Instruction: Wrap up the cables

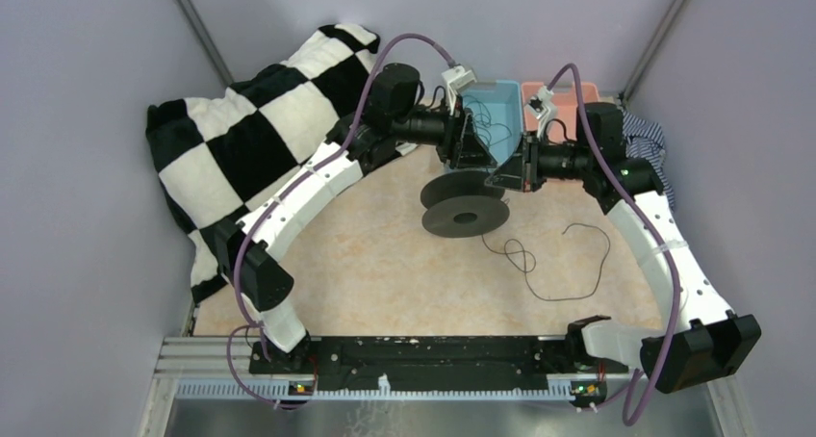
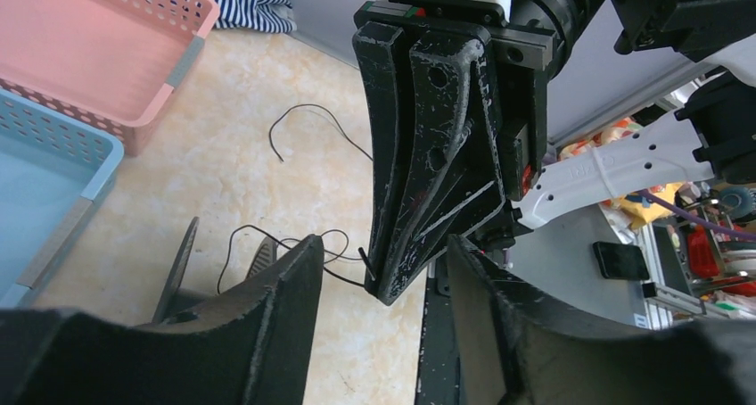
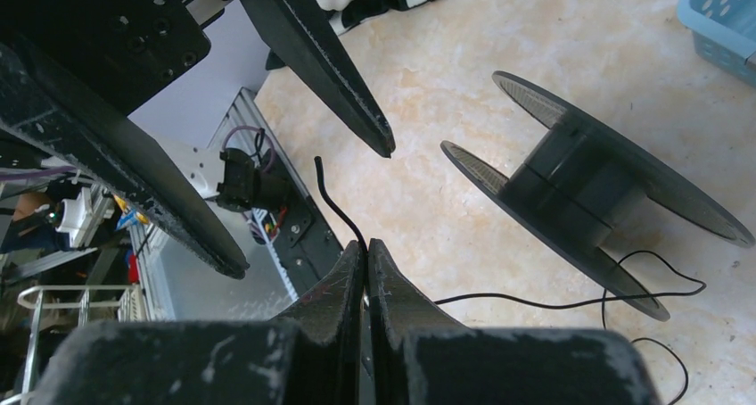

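Two grippers far centre, left gripper [image 1: 478, 158] facing right gripper [image 1: 507, 174] above the spool [image 1: 465, 213]; cable [image 1: 520, 255] trails right of it. Left wrist: left fingers [image 2: 276, 307] apart, flanking the right tip; right wrist: right fingers [image 3: 339, 289] together, pinching the cable's end.

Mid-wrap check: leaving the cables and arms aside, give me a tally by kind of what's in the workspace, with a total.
Baskets: 2 (blue basket, pink basket)
Cloths: 2 (checkered cloth, striped cloth)
Spool: 1
Total: 5
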You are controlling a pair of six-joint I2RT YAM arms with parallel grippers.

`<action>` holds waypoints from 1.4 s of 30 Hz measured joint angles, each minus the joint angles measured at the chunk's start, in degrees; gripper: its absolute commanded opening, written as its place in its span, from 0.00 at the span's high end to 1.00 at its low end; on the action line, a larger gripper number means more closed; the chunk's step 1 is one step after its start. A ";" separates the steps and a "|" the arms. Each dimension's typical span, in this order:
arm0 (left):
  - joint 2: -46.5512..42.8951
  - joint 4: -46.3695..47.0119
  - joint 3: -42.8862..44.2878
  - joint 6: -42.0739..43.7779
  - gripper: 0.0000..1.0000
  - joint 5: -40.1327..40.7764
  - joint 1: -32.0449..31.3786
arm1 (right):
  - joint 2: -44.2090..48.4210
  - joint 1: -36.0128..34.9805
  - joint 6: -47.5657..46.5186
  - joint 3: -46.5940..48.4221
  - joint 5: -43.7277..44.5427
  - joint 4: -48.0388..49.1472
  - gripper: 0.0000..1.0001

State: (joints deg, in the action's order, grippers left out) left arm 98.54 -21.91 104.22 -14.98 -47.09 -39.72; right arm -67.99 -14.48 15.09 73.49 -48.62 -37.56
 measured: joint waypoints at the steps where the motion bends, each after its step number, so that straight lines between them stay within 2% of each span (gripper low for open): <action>1: 0.00 0.11 0.00 -0.28 0.45 0.00 0.04 | 0.00 0.00 0.11 0.00 -0.11 0.13 1.00; 5: 0.00 0.59 -0.04 -0.39 0.44 -0.07 0.09 | 0.00 0.00 0.17 0.00 -0.37 0.28 1.00; 10: 0.37 0.50 -0.22 -0.31 0.49 -0.24 0.09 | 0.15 0.00 0.52 -0.37 -0.81 1.20 1.00; 11: 0.42 0.50 -0.48 -0.31 0.52 -0.28 0.09 | 0.26 0.00 0.59 -0.55 -0.83 1.18 1.00; 12: 0.44 0.44 -0.70 -0.33 0.61 -0.28 0.09 | 0.35 0.00 0.59 -0.72 -0.81 1.27 1.00; 13: 0.46 0.42 -0.94 -0.28 0.74 -0.33 0.09 | 0.37 0.00 0.61 -0.76 -0.83 1.16 1.00; 14: 0.48 0.44 -1.03 -0.44 0.95 -0.37 0.09 | 0.37 0.00 0.61 -0.76 -0.81 1.25 1.00; 15: 0.48 0.48 -1.16 -0.48 1.00 -0.48 0.09 | 0.37 0.00 0.61 -0.76 -0.81 1.29 1.00; 19: 0.48 1.11 -1.90 -0.13 1.00 -0.92 0.09 | 0.44 0.00 0.46 -0.81 -0.24 0.96 1.00; 20: 0.48 1.44 -2.27 -0.13 0.91 -0.90 0.11 | 0.46 0.00 0.15 -0.83 0.37 0.68 1.00; 22: 0.48 1.66 -3.21 -0.11 0.44 -0.46 0.09 | 0.46 0.00 -0.74 -0.85 2.21 -0.35 1.00; 23: 0.48 1.60 -3.48 0.55 0.31 -0.22 0.09 | 0.46 0.00 -1.46 -0.85 3.32 -0.96 1.00; 24: 0.48 0.94 -3.63 0.55 0.23 0.26 0.09 | 0.46 0.00 -2.12 -0.85 4.33 -1.55 1.00; 31: 0.48 -4.04 -3.56 6.08 0.18 5.40 1.75 | -0.90 0.00 -8.50 -0.81 10.69 -3.63 1.00; 38: 0.22 -7.34 -8.85 15.37 0.21 4.55 12.35 | -7.74 0.00 -11.30 -0.57 11.87 -0.63 1.00; 42: 0.39 -10.19 -13.35 21.07 0.24 4.98 14.45 | -10.51 -0.26 -11.58 -0.57 11.91 2.19 1.00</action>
State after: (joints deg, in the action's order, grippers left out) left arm 98.94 -32.10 90.87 6.09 -42.11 -25.28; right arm -78.50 -14.74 3.51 72.93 -36.71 -35.38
